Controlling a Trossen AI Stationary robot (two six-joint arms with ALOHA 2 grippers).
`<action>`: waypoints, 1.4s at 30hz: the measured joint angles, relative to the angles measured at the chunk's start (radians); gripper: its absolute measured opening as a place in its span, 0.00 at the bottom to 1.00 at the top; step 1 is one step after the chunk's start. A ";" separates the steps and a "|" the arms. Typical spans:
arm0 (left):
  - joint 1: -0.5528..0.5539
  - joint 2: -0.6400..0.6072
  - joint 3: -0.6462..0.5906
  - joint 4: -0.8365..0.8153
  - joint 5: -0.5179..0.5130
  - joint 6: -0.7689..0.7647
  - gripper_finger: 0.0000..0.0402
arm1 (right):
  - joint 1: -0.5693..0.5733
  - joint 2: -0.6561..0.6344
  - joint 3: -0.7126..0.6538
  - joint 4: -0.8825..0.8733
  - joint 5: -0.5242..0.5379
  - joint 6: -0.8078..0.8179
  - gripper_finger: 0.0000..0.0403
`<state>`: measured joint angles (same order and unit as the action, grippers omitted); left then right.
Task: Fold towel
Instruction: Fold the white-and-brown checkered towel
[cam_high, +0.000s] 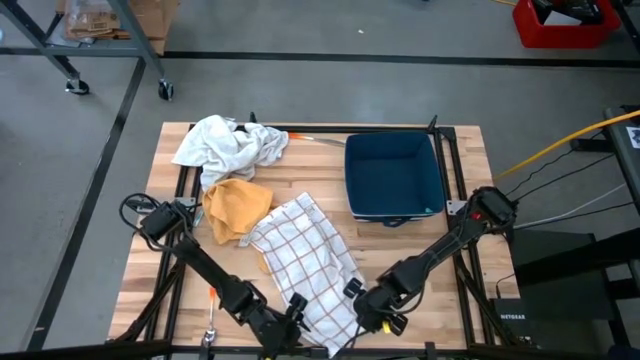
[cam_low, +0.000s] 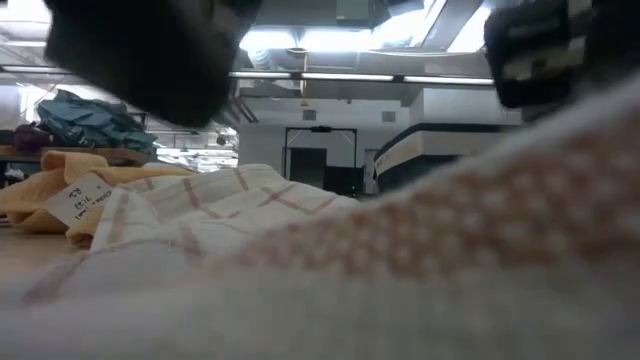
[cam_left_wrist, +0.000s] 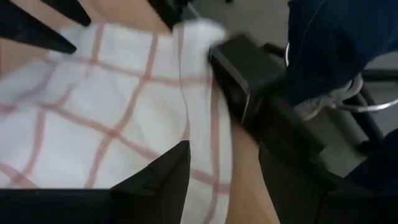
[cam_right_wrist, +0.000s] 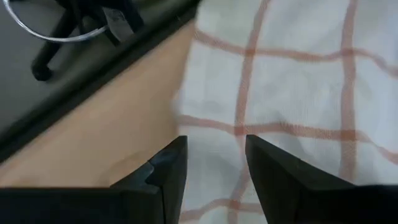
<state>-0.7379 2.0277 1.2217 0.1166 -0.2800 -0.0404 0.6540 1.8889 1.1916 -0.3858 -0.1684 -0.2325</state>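
Both claws sit low at the near edge of the table, on the near end of the checked towel.

Left gripper: fingers apart, hovering over the towel's near-left corner. In the left wrist view one finger has cloth right ahead of it; nothing clamped that I can see.

Right gripper: fingers apart with a narrow gap, towel hem right under and ahead of the tips, bare wood just to one side. No cloth between the fingers that I can tell.

Towel runs away from both claws, diagonal and rumpled, not flat. Its far end touches the orange cloth, beyond the left claw. Further out still is a white cloth in a heap, and the blue bin beyond the right claw.

Risks, my read:
- The claws aren't level on the hem, so uneven corner grabs mean a skewed fold.
- Right tips are at the very edge; close there and it pinches one thin layer or misses, and the corner slips on the lift.
- The far end overlaps the orange cloth, so a pull could drag it along.
- The towel is wrinkled, so the fold would lock creases in.
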 joint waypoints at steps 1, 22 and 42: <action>0.001 0.010 0.000 -0.001 0.000 0.000 0.46 | 0.000 0.012 0.000 0.010 0.000 0.000 0.42; 0.044 0.071 0.000 0.010 -0.038 -0.162 0.28 | 0.000 0.094 0.003 0.063 0.037 0.004 0.33; -0.023 0.069 0.063 0.058 -0.131 -0.515 0.01 | 0.000 -0.004 -0.002 0.069 0.046 0.242 0.02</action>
<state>-0.7611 2.0964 1.2849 0.1747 -0.4110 -0.5557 0.6540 1.8853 1.1892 -0.3163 -0.1228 0.0090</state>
